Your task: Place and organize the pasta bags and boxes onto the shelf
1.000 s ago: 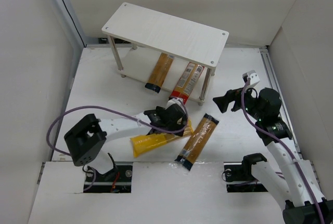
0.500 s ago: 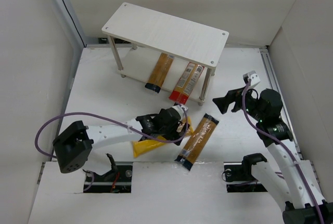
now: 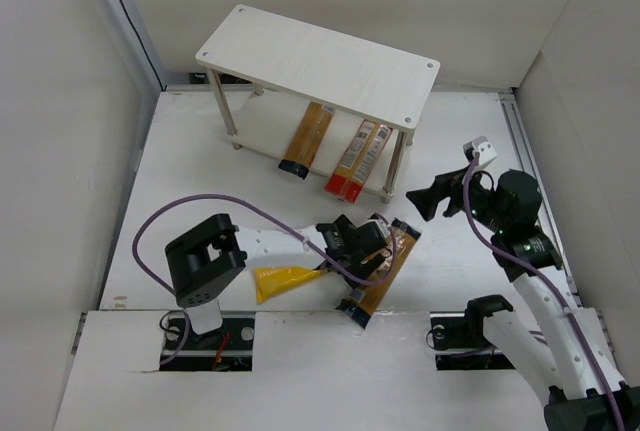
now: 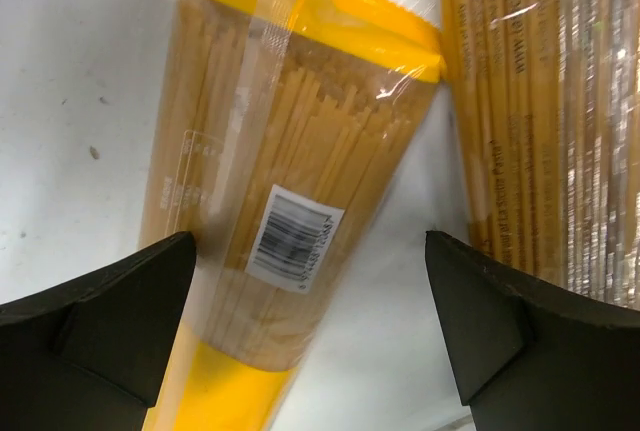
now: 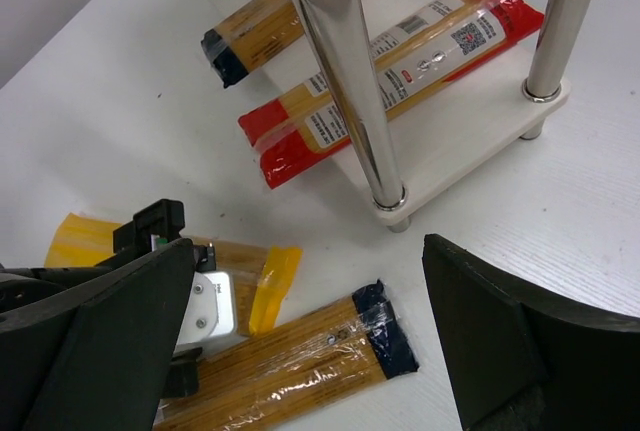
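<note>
Where the left arm stretches over the near worktop (image 3: 200, 181), the left pincer (image 4: 310, 271) stands spread wide. It has one finger on each side of the bright yellow bag (image 4: 270, 151) (barcode label facing up) and pinches nothing; whether the fingertips touch the film I cannot tell. That bag lies flat on the worktop, pale spaghetti showing through its clear window. Just beside it on the right lies a clear bag of brown-orange spaghetti (image 3: 388, 259), slanted, with one dark end toward the arm bases and the other toward the shelf (image 3: 320, 63). In the top view the left pincer covers part of both packs. Farther off on the right, the right pincer (image 5: 308, 251) hangs above the worktop, fingers parted wide and empty, facing the shelf's near right leg. The shelf stands at the far side. On its lower board lie a second clear bag (image 3: 308, 136) and the red-and-orange pack (image 3: 352, 161), side by side but apart, their near ends overhanging the board's edge.
</note>
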### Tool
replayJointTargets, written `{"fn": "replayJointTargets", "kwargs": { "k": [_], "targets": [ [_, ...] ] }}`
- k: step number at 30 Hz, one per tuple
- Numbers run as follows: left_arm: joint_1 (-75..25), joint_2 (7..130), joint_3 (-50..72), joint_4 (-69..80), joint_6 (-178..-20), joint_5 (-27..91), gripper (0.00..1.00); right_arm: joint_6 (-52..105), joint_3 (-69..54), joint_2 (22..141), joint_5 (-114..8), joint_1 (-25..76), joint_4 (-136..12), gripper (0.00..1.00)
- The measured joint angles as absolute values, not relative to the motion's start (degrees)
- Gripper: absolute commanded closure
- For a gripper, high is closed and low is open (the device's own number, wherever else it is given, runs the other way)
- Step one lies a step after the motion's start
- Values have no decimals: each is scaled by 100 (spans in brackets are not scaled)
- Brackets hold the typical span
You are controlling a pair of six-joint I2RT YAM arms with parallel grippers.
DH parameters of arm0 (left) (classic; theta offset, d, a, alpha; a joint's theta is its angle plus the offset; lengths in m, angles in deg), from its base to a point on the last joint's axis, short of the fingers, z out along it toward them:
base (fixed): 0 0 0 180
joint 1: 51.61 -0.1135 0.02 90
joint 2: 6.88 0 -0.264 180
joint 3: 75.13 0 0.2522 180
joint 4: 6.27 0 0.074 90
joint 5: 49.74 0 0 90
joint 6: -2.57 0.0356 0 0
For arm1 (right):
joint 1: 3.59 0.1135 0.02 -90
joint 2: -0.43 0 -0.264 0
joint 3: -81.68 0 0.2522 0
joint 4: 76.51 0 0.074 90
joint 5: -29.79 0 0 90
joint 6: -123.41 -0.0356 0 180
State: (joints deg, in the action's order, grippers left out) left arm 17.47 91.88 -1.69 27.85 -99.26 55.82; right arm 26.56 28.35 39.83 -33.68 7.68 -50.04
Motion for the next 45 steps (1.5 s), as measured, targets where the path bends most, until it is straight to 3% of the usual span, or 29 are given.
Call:
{"fn": "replayJointTargets", "kwargs": {
  "k": [11,22,23,24,25,31,32,33,45],
  "targets": [
    [1697,9284,19,3163,-9565,6148,5,2719,2835,3985,-3231,777,-5004,0],
    [1382,9350,6,2798,-8969,5807,3,2719,2835,3957,-3231,777,-5004,0],
    [1373,9383,37,2761,-8932,5761,7,2719,2835,3933,-3237,777,-5000,0],
    [1351,9431,80,2700,-8892,5654,25,2719,2835,3902,-3255,777,-5000,0],
    [1334,9475,113,2608,-8883,5544,31,2722,2835,3854,-3272,777,-5004,0],
    [1247,9547,122,2374,-8680,5039,50,2722,2835,3528,-3386,777,-5008,0],
    [1220,9527,87,2326,-8645,4972,59,2722,2835,3489,-3414,777,-5011,0],
    [1198,9503,67,2304,-8608,4928,100,2722,2835,3452,-3441,777,-5013,0],
    [1177,9485,303,2394,-9397,5295,100,2722,2835,3378,-3524,777,-5037,0]
  ]
}}
